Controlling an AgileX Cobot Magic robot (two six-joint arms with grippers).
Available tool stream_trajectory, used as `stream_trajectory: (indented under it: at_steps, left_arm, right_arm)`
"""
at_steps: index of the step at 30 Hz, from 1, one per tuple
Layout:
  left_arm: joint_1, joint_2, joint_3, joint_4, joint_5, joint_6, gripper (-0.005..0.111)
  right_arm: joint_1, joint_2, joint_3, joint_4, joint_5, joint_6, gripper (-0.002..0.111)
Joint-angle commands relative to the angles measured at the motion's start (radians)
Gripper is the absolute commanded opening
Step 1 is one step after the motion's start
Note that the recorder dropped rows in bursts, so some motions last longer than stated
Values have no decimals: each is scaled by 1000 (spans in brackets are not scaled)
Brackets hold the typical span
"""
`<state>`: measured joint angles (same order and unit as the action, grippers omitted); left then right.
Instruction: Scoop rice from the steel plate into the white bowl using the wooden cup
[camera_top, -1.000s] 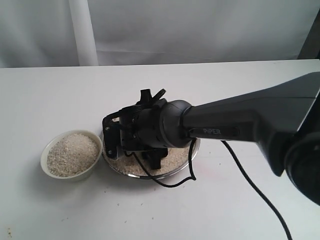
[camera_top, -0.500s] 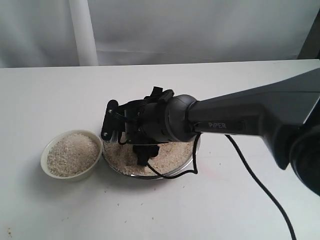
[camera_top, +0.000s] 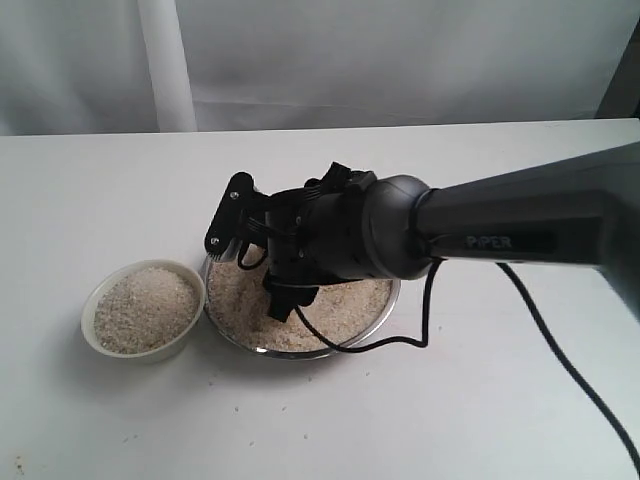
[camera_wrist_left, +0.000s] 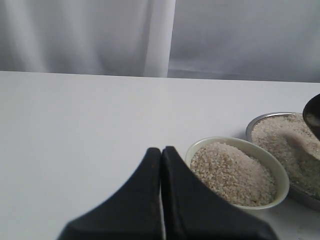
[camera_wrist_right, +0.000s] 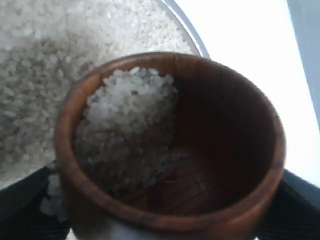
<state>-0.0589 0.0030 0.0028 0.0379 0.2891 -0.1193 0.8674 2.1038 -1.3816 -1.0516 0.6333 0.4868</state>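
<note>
– White tabletop (camera_top: 120, 420) is seen nearest; how is the left gripper (camera_wrist_left: 161, 152) held?
– It is pressed together, short of the white bowl (camera_wrist_left: 280, 175), which is heaped with rice (camera_wrist_left: 230, 170).
– And beyond?
– The wooden cup (camera_wrist_right: 170, 150) is pinched by the right gripper (camera_top: 260, 255) over the steel plate (camera_top: 385, 305), with pale grains banked to 1 side inside.

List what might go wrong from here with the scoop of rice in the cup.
1. The rice lies banked against one side of the wooden cup held in the right claw; a quick swing may throw grains out.
2. The white bowl is already heaped about to its rim, so pouring more may spill onto the table.
3. Loose grains sit on the claw beside the cup and may drop outside the steel plate.
</note>
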Motion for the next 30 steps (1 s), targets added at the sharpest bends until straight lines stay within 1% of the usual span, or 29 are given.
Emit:
stream_trajectory:
  at_steps: [1,9,14,20,24,27,30]
  left_arm:
    - [-4,-3,-3,-5,-4,-2,0]
    - [-4,-3,-3,-5,-4,-5,0]
    - [-4,-3,-3,-5,-4,-5,0]
    - [-4,-3,-3,-5,-4,-5,0]
    - [-4,-3,-3,-5,-4,-5,0]
    - [-4,-3,-3,-5,-4,-5,0]
    - [-4,-3,-3,-5,-4,-5,0]
  right_arm:
    - [-10,-51,47,-80,-12,48,0]
    - [4,-57,46,-100,12,37,0]
    - [36,-84,36,-116,28,-48,0]
    - [101,-84,-65,-121,47,-197,0]
    - [157,-68,-135,-205,64,-251,0]
    - [182,-30,-214,-242,106,-294,0]
    - [219,51,-306,-256,141,-388,0]
